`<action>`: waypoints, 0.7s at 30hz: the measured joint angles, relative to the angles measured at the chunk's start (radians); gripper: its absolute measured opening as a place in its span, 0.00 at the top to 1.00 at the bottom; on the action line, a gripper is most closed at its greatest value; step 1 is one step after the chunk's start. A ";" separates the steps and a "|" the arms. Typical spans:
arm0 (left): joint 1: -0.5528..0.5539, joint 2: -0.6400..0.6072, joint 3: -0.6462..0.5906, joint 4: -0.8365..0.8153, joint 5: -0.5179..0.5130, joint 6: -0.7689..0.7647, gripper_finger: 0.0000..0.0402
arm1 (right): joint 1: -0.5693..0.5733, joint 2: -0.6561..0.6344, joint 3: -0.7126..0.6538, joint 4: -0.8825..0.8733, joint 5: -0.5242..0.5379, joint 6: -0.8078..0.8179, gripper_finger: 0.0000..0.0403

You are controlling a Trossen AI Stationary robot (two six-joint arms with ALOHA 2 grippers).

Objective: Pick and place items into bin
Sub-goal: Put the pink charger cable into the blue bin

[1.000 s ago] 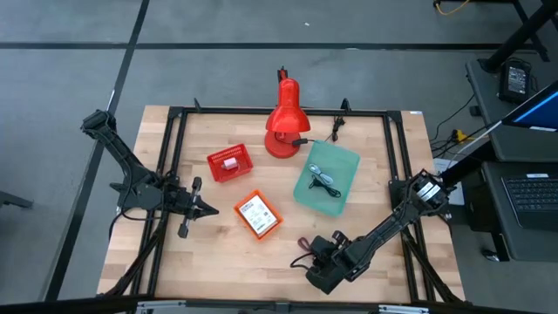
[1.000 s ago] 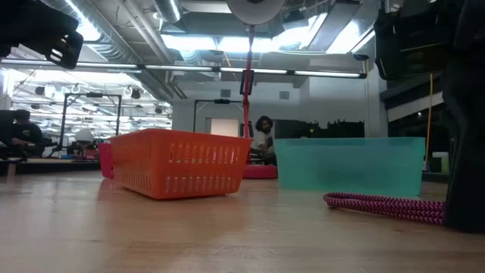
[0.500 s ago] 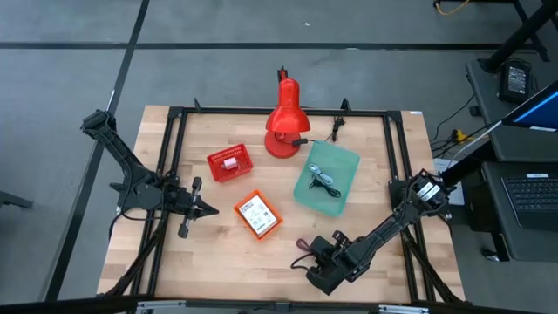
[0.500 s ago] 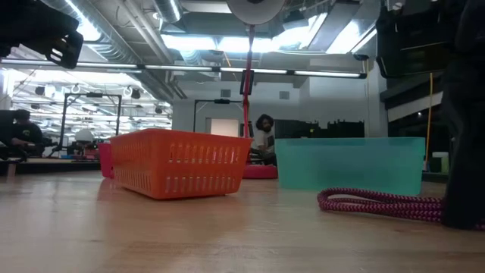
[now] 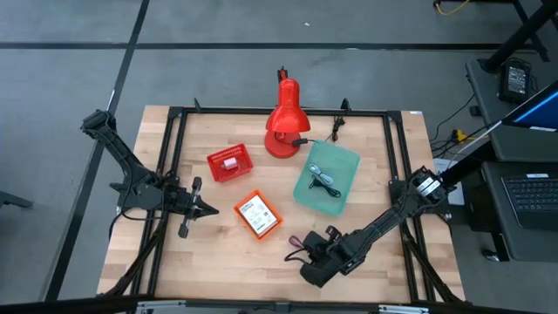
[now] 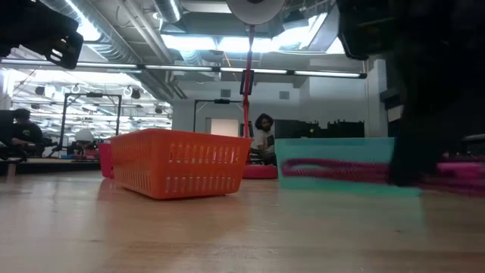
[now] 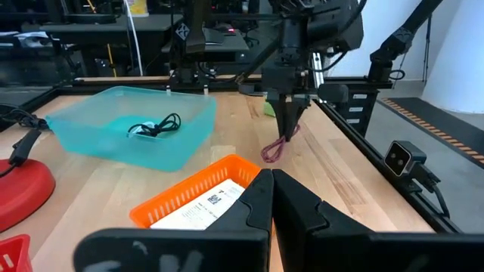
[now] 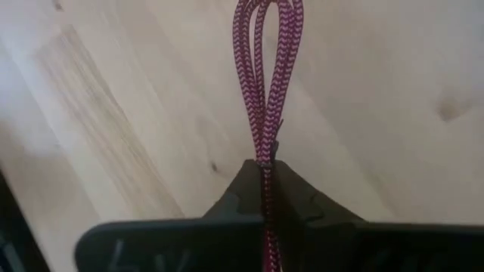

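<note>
Overhead, the right gripper (image 5: 307,258) sits low near the table's front edge, its fingers closed on the purple strap (image 5: 297,247), whose loops stick out just beyond the tips toward the orange basket (image 5: 258,215). Behind the gripper lies the teal bin (image 5: 326,179) with the black coiled cable (image 5: 324,181) inside. The left gripper (image 5: 207,209) waits well apart, on the far side of the orange basket, closed on nothing. A small red basket (image 5: 229,163) and the red desk lamp (image 5: 285,122) stand farther back.

From table height, the right arm is a dark mass, and the purple strap (image 6: 333,169) hangs clear of the wood, stretched across the front of the teal bin (image 6: 333,155).

Seen from the left wrist, the right gripper (image 7: 288,128) points straight down, the purple strap (image 7: 275,149) sticking out from its tips, clear of the table. A printed card (image 7: 204,205) lies in the orange basket (image 7: 198,198).

At the right wrist, the fingers (image 8: 238,198) pinch together on the strap (image 8: 268,83), whose doubled loops extend forward from the tips.
</note>
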 joint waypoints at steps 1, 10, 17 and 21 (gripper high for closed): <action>0.000 0.000 0.000 0.000 0.000 0.000 1.00 | -0.007 -0.006 0.000 0.002 0.001 -0.021 1.00; 0.000 0.000 0.000 0.000 -0.012 0.042 1.00 | -0.054 -0.118 0.000 -0.002 0.032 -0.198 1.00; 0.000 0.000 0.000 0.000 -0.024 0.043 1.00 | -0.056 -0.194 -0.075 0.034 0.169 -0.240 1.00; 0.000 0.000 0.000 0.000 -0.024 0.045 1.00 | -0.049 -0.210 -0.235 0.346 0.218 -0.276 1.00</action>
